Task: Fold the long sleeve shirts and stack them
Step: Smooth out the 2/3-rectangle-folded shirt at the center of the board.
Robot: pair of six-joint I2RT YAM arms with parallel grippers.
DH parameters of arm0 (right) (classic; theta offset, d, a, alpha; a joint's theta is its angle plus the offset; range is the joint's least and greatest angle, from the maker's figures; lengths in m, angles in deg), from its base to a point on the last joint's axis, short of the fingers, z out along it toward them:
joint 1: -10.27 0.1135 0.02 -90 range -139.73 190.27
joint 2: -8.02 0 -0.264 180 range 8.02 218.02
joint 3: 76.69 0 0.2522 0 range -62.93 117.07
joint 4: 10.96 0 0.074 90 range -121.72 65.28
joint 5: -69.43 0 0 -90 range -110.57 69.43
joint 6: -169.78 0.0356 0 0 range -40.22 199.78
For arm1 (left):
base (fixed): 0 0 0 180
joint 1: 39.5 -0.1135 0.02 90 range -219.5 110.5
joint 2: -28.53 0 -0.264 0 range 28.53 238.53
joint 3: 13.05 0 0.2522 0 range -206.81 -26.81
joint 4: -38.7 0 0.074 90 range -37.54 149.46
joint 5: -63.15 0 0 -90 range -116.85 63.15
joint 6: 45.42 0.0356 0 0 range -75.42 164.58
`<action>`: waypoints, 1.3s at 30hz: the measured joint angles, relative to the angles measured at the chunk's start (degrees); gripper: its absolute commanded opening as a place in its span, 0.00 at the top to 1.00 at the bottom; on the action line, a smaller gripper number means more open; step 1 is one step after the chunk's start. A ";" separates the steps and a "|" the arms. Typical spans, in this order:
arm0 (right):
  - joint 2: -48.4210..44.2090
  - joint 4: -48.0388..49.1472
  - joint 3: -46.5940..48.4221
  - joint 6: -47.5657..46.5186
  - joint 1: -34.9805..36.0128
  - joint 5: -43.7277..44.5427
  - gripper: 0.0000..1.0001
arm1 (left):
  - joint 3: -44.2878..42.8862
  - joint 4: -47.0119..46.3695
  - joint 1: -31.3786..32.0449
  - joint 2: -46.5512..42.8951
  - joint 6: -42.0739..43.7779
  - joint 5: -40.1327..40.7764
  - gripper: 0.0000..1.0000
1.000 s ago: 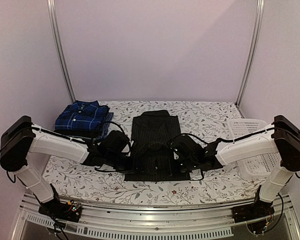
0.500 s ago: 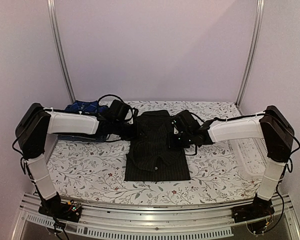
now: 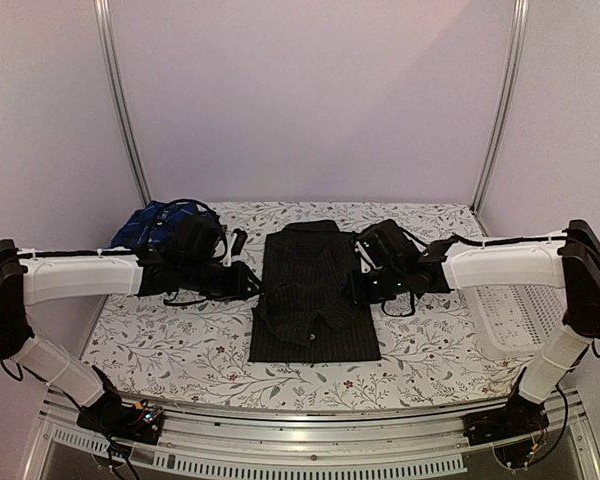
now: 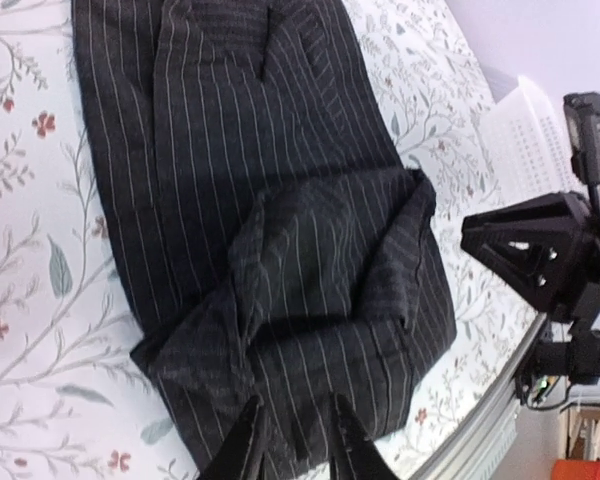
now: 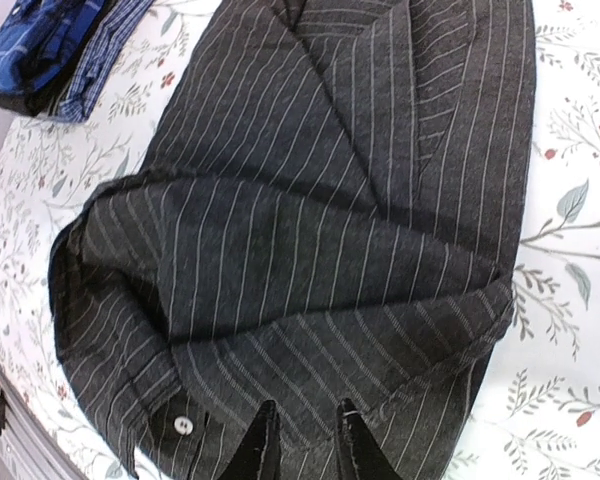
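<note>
The black pinstriped long sleeve shirt [image 3: 315, 300] lies in the middle of the table, collar to the far side. Its lower part is turned up into a rumpled fold across the middle [image 4: 330, 270] [image 5: 310, 300]. My left gripper [image 3: 248, 283] [image 4: 295, 398] hovers at the shirt's left edge, its jaws a narrow gap apart with nothing pinched. At the right edge, my right gripper [image 3: 360, 290] [image 5: 307, 402] is also slightly open and holds nothing. A folded blue plaid shirt [image 3: 140, 228] [image 5: 50, 40] sits at the far left, partly hidden by the left arm.
A white mesh basket [image 3: 510, 310] [image 4: 525, 140] stands at the right edge of the table behind the right arm. The floral tablecloth [image 3: 170, 350] covers the table. Metal rails run along the near edge [image 3: 300, 440].
Both grippers carried the shirt's lower hem up toward the collar, then drew apart to the shirt's sides. The right jaws opened and the cloth dropped into a loose fold.
</note>
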 measured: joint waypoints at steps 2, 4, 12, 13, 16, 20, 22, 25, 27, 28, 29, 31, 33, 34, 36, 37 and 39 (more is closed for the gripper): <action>-2.69 0.07 -2.82 0.39 1.62 -0.61 0.79 | 4.17 -0.17 1.70 -3.13 -0.92 0.20 0.79; -4.07 0.37 -4.96 1.01 3.67 -0.87 0.78 | 8.55 -0.50 4.46 -5.03 -2.19 0.50 0.79; -5.68 1.66 -13.35 5.16 8.59 -1.77 0.77 | 16.15 -3.04 13.00 -4.37 -8.50 1.33 0.75; -5.92 1.68 -13.86 5.64 8.55 -1.73 0.77 | 15.74 -3.80 13.29 -3.41 -8.94 1.62 0.74; -6.69 2.08 -14.08 6.60 8.33 -1.44 0.77 | 12.90 -5.16 14.03 1.05 -9.64 2.25 0.73; -7.52 2.67 -14.08 7.17 8.28 -1.18 0.75 | 6.80 -5.86 14.43 8.44 -9.29 3.50 0.70; -7.54 2.64 -14.08 7.37 8.28 -1.03 0.74 | 3.65 -5.79 14.34 11.65 -8.68 4.42 0.69; -7.67 2.62 -14.16 7.56 8.28 -0.83 0.73 | -1.38 -5.64 13.44 15.96 -7.65 5.68 0.69; -8.00 2.60 -14.38 7.56 8.28 -0.68 0.71 | -4.09 -5.31 12.39 17.99 -6.86 5.97 0.69; -8.20 2.60 -14.56 7.61 8.28 -0.57 0.70 | -5.57 -5.07 11.47 19.06 -6.38 6.12 0.69; -8.31 2.60 -14.71 7.69 8.28 -0.42 0.69 | -6.78 -4.98 10.56 20.00 -5.95 6.23 0.69; -8.39 2.60 -14.95 7.80 8.28 -0.31 0.68 | -9.33 -4.81 8.28 22.05 -4.98 6.25 0.69; -8.39 2.60 -15.04 7.82 8.28 -0.22 0.65 | -11.37 -4.68 6.29 24.04 -4.13 6.23 0.69; -8.37 2.62 -15.04 7.80 8.28 -0.22 0.65 | -12.59 -4.35 5.35 25.20 -3.65 6.21 0.69; -8.33 2.78 -15.04 7.98 8.28 -0.22 0.64 | -14.80 -3.74 4.04 27.54 -2.86 6.01 0.69; -8.22 2.97 -15.04 7.98 8.28 -0.24 0.63 | -15.78 -3.50 3.43 28.59 -2.43 5.95 0.69; -7.82 3.30 -15.04 8.00 8.28 -0.24 0.63 | -17.18 -2.93 2.78 30.01 -1.86 5.92 0.69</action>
